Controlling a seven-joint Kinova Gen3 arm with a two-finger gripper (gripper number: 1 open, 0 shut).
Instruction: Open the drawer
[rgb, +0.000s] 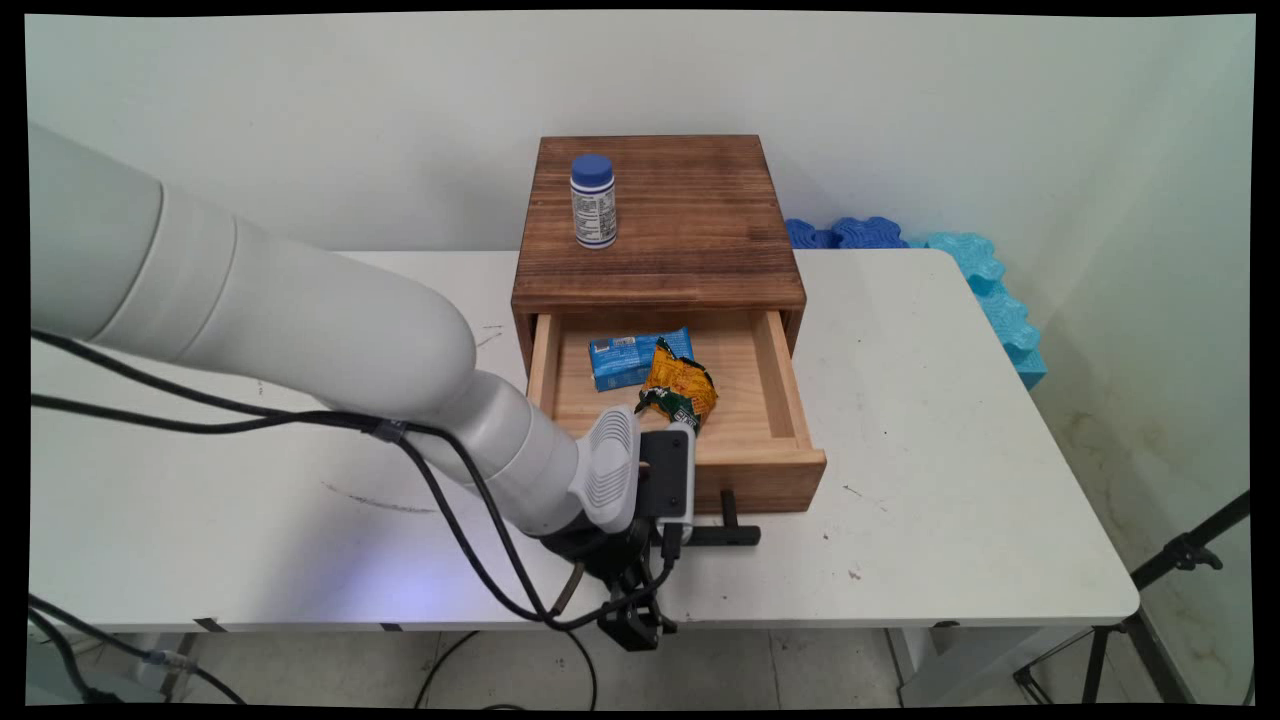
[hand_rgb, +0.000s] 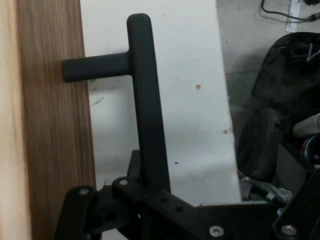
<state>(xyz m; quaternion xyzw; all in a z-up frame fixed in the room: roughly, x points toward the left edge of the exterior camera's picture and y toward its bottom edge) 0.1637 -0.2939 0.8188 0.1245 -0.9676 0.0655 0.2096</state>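
Hand view, lower centre: your gripper (hand_rgb: 150, 200) jaws sit at the black drawer handle (hand_rgb: 145, 95); whether clamped, you cannot tell. Drawer (rgb: 770, 370) open on bench (rgb: 950, 450), holding blue packet (rgb: 625, 360), yellow packet (rgb: 680, 385); bottle (rgb: 593, 201) atop.

blue foam blocks (rgb: 960, 270) behind the white table (rgb: 950, 480)

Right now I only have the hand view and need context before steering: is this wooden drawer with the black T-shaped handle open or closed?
Observer: Open. The light wooden drawer is pulled out of the dark wooden box.
Operator: Anything inside?
Observer: A blue snack packet, with a crumpled yellow packet next to it.
Operator: Anything on top of the box?
Observer: A white bottle with a blue cap, standing upright on the left side.
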